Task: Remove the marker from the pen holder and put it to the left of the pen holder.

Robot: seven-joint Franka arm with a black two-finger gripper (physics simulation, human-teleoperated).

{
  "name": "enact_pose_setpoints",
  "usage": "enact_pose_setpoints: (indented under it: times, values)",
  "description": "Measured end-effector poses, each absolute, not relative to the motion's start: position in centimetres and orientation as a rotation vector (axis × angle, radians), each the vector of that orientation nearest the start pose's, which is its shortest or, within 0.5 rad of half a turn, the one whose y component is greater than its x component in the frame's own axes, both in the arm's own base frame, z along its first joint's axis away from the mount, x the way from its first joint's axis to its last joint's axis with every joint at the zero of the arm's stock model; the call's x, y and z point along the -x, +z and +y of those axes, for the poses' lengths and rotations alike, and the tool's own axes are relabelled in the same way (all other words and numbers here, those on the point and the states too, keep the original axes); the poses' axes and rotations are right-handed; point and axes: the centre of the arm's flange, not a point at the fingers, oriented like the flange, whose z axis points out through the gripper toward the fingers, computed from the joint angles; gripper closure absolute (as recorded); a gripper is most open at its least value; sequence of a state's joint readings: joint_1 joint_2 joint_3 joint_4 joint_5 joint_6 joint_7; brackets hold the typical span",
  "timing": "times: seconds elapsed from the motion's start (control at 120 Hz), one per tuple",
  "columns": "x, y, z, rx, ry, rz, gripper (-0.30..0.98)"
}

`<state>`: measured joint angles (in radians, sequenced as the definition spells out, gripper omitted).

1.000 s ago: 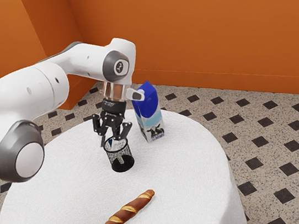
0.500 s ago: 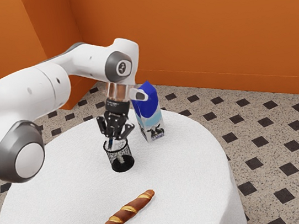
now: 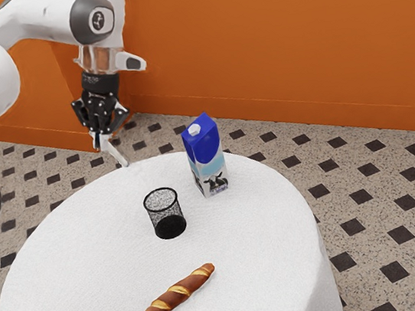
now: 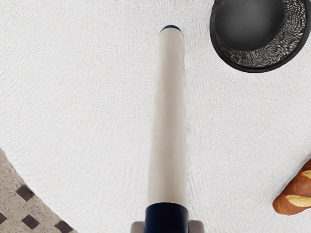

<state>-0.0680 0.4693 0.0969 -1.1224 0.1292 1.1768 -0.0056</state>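
Note:
High above the table's far-left part in the exterior view, my gripper (image 3: 101, 136) is shut on the marker (image 3: 115, 151), whose pale barrel slants down below it. The wrist view has the marker (image 4: 168, 116) long and light grey, its dark blue cap part (image 4: 166, 217) between two fingertips (image 4: 196, 226) at the lower edge. The pen holder (image 3: 167, 214), a black mesh cup, stands upright and empty on the table. From above, the pen holder (image 4: 260, 59) is beside the marker's far end, apart from it.
A blue and white milk carton (image 3: 206, 159) stands behind the pen holder. A scored bread (image 3: 178, 293) lies nearer the front of the round white table (image 3: 85, 273). An orange wall rises beyond the tiled floor.
The hand closed on the marker, lifted it out of the pen holder, and moved up and toward the exterior view's left. Holder, carton and bread have not moved.

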Motion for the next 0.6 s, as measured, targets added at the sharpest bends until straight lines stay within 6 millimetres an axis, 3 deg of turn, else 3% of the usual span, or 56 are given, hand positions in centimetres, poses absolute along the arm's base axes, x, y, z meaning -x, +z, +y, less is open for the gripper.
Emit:
enact_pose_setpoints:
  times: [0.083,0.183,0.358,0.458,0.6]
  values:
    - [-64.0,51.6,7.9,2.977,0.576,-0.155,0.78]
    - [-63.8,45.5,13.0,3.132,0.599,-0.180,0.79]
    - [-64.9,40.0,15.1,3.401,0.392,-0.082,0.79]
    - [-65.8,36.2,17.4,3.464,0.268,-0.004,0.79]
    - [-66.5,34.2,19.4,3.467,0.085,0.186,0.79]
